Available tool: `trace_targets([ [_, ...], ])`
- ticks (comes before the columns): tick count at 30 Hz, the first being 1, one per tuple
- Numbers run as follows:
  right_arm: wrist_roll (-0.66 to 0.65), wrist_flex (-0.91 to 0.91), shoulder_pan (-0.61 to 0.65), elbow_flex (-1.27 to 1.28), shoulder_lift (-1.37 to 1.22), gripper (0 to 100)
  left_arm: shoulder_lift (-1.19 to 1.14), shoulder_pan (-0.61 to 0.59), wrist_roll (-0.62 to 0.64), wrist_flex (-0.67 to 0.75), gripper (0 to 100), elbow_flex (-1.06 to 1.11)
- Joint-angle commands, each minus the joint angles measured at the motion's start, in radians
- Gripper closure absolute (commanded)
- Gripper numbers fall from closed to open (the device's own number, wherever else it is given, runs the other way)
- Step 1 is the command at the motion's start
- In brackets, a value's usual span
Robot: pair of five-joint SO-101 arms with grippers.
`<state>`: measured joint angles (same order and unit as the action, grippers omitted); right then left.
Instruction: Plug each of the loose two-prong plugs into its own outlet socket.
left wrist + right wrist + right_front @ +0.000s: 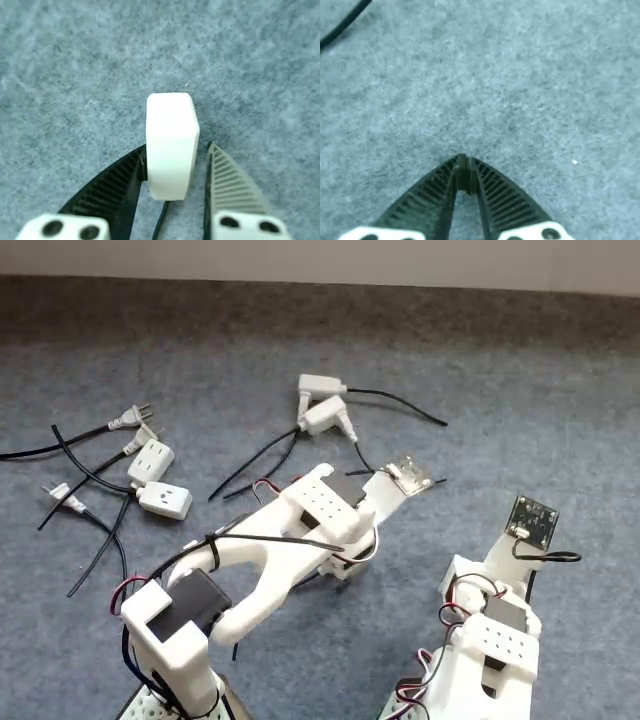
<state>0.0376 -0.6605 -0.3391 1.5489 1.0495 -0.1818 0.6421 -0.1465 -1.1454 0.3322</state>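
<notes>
Grey carpeted surface, pale wall along its far edge

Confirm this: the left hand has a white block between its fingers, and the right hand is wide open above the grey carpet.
Wrong on one count: the right hand is shut, with nothing in it, as the right wrist view shows. The white block does sit inside the left hand.

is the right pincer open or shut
Shut: the right pincer has its black fingers touching at the tips, with nothing between them.
</notes>
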Motion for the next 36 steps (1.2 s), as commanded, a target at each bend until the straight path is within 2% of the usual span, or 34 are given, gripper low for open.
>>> trace_targets([
  [1, 0.005, 0.019, -0.01, -0.036, 0.012, 98.8, 0.025, 0.015, -0.003, 0.005, 89, -0.012],
  [6, 0.005, 0.019, -0.01, -0.036, 0.012, 98.8, 0.036, -0.035, -0.009, 0.005, 95, -0.025],
  [10, 0.005, 0.019, -0.01, -0.036, 0.012, 98.8, 0.036, -0.153, -0.015, -0.044, 97, -0.102],
  [17, 0.005, 0.019, -0.01, -0.036, 0.012, 98.8, 0.027, -0.308, -0.192, -0.247, 99, -0.277],
  [21, 0.005, 0.019, -0.01, -0.036, 0.012, 98.8, 0.024, -0.315, -0.253, -0.249, 99, -0.246],
  [25, 0.005, 0.019, -0.01, -0.036, 0.012, 98.8, 0.024, -0.309, -0.278, -0.158, 99, -0.159],
  [27, 0.005, 0.019, -0.01, -0.036, 0.012, 98.8, 0.024, -0.308, -0.278, -0.143, 96, -0.131],
  [31, 0.005, 0.019, -0.01, -0.036, 0.012, 98.8, 0.027, -0.308, -0.273, -0.146, 84, -0.117],
  [34, 0.005, 0.019, -0.01, -0.036, 0.012, 98.8, 0.031, -0.306, -0.256, -0.146, 82, -0.116],
  [36, 0.005, 0.019, -0.01, -0.036, 0.012, 98.8, 0.036, -0.306, -0.189, -0.146, 81, -0.119],
])
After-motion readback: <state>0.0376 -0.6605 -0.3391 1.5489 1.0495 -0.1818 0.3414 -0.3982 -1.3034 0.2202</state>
